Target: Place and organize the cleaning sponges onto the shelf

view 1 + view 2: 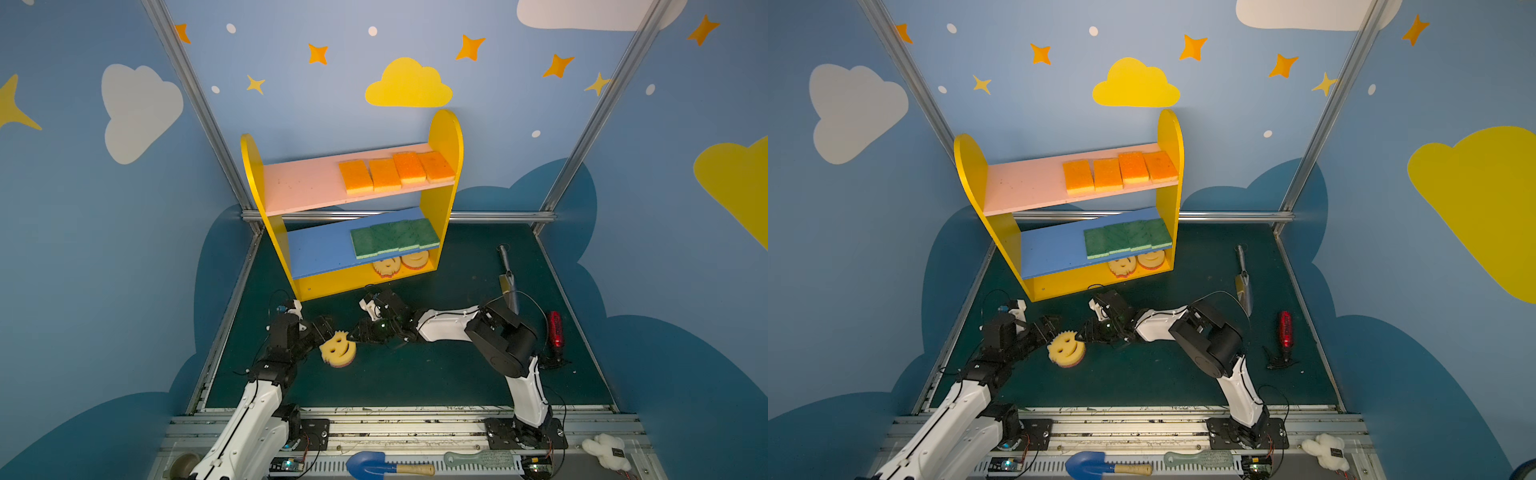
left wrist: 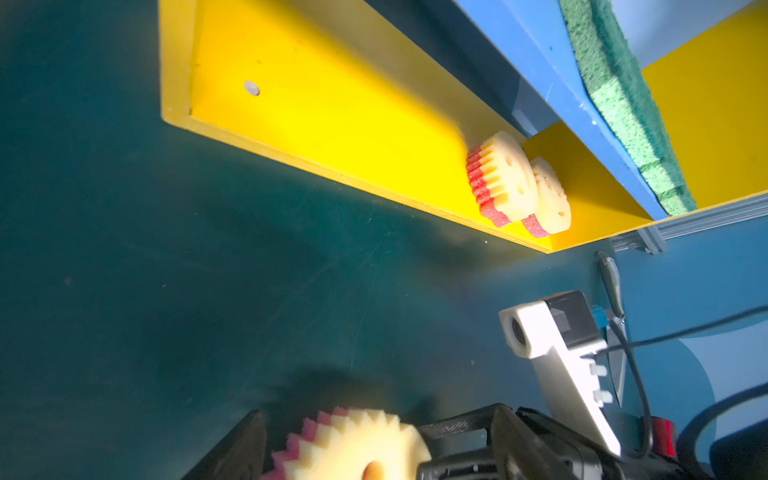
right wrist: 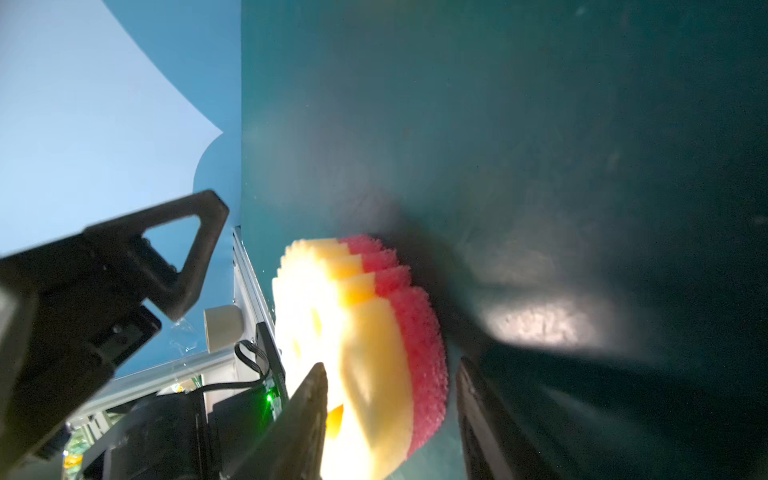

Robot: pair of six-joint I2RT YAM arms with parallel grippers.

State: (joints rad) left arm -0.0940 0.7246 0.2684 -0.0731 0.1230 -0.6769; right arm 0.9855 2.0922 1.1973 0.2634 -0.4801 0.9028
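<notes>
Shelf [image 1: 253, 174] base w/ 2 smiley sponges [image 1: 386, 266]

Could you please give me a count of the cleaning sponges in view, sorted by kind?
Orange-topped yellow rectangular sponges, on the pink upper board: 4
Green-topped rectangular sponges, on the blue middle board: 4
Round yellow smiley-face sponges with toothed edges, two on the yellow base, one over the green table: 3
Total: 11
</notes>
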